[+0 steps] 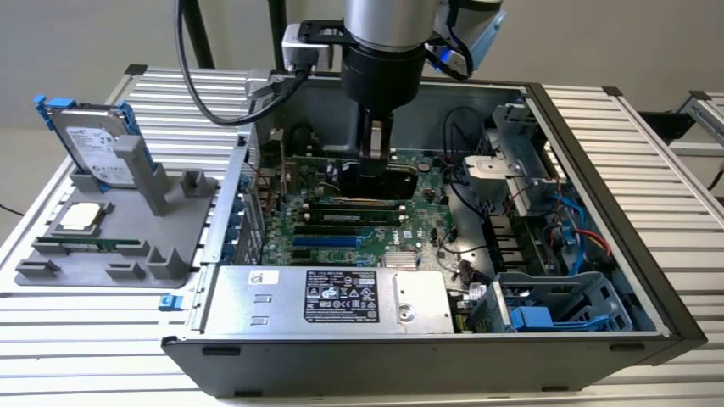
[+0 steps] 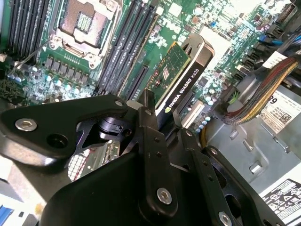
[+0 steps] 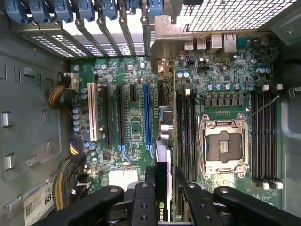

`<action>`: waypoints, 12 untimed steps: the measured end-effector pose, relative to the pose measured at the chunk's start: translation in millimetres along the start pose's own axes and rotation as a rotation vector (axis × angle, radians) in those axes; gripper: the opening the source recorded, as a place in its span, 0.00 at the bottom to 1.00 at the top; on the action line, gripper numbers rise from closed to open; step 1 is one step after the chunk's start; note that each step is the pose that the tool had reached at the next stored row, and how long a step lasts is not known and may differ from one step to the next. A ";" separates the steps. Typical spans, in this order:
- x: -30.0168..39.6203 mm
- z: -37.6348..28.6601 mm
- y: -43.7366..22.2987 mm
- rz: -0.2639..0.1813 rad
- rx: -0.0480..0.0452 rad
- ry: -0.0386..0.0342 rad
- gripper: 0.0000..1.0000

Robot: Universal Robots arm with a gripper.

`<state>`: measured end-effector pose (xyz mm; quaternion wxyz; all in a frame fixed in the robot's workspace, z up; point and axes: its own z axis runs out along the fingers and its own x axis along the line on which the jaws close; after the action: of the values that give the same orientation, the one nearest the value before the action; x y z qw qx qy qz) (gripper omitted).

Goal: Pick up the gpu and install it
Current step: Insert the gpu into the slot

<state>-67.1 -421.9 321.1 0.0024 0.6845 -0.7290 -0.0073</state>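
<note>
Exterior view: you see the gripper (image 1: 377, 161) lowered into the open computer case (image 1: 633, 170), over the motherboard (image 1: 339, 229).
Second wrist view: your fingers (image 2: 150, 127) pinch the gpu (image 2: 181, 80) edge-on, above the slots.
First wrist view: the gpu (image 3: 164, 155) has its long axis parallel to the blue slot (image 3: 148, 117), just beside it.

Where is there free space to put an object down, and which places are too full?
Free: ribbed table on the exterior view's right of the computer case, and the front strip below the grey holder. Crowded: inside the case, where the gripper holds the gpu over the motherboard; the holder carries a hard drive.
</note>
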 end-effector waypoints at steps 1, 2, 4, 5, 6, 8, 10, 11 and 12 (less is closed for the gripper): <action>0.5 0.7 -0.1 0.000 -0.0003 0.0002 0.00; 1.2 1.7 -0.1 0.000 -0.0006 0.0001 0.00; 1.8 3.5 -0.2 0.000 -0.0010 0.0000 0.00; 2.1 4.3 -0.2 0.000 -0.0012 0.0001 0.00; 2.4 5.2 -0.2 0.000 -0.0014 0.0001 0.00; 2.7 6.7 -0.3 0.000 -0.0019 0.0003 0.00; 2.8 6.9 -0.3 0.000 -0.0039 0.0010 0.00; 2.8 6.9 -0.3 0.000 -0.0039 0.0010 0.00; 2.8 7.0 -0.3 0.000 -0.0039 0.0009 0.00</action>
<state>-67.1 -424.7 314.1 0.0041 0.6845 -0.7290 -0.0084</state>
